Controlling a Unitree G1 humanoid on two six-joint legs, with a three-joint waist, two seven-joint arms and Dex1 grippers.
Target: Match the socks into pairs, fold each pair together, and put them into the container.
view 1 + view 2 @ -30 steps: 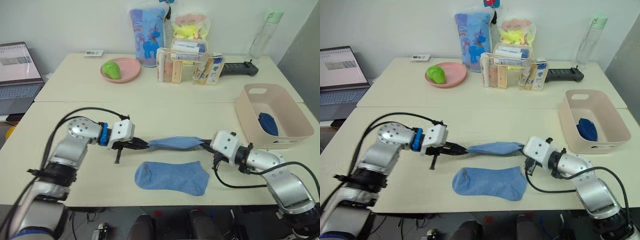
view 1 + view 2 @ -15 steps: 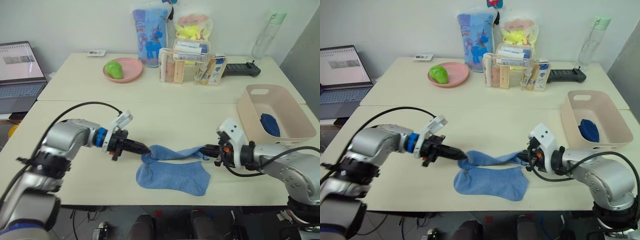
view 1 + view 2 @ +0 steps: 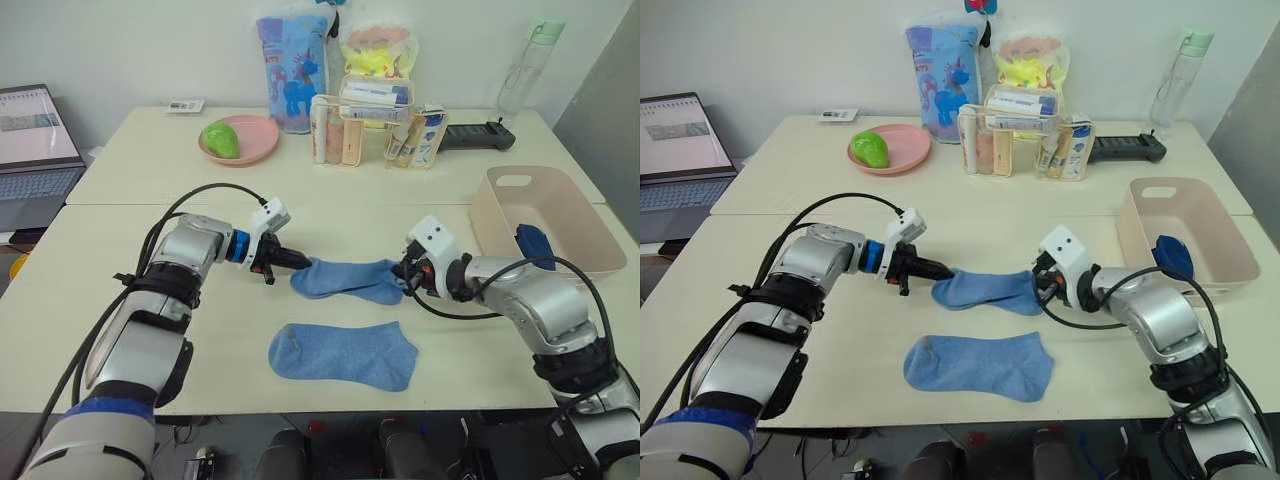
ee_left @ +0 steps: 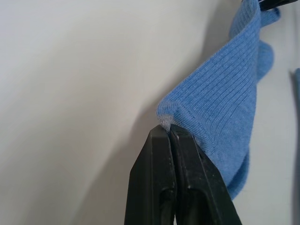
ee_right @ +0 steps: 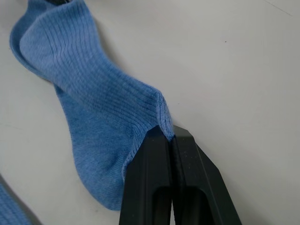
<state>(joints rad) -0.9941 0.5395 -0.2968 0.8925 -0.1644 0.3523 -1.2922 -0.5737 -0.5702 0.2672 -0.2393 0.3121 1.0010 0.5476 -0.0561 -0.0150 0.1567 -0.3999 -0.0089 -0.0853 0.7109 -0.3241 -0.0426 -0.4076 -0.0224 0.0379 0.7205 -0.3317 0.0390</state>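
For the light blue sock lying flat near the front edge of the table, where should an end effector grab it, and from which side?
Probably at the flat light blue sock's cuff, the end toward the robot's right, coming down from above. It lies spread flat on the table, apart from the held sock, so a thin edge is the only pinchable part. The cuff's doubled rim gives the most fabric.

At the far side of the surface (image 3: pixel 150 170) stand a pink plate (image 3: pixel 240 139) with a green object (image 3: pixel 221 139), a unicorn-print pouch (image 3: pixel 293 72), a clear organiser (image 3: pixel 375 125), a bottle (image 3: pixel 522 68) and, off to the left, a laptop (image 3: pixel 35 150).
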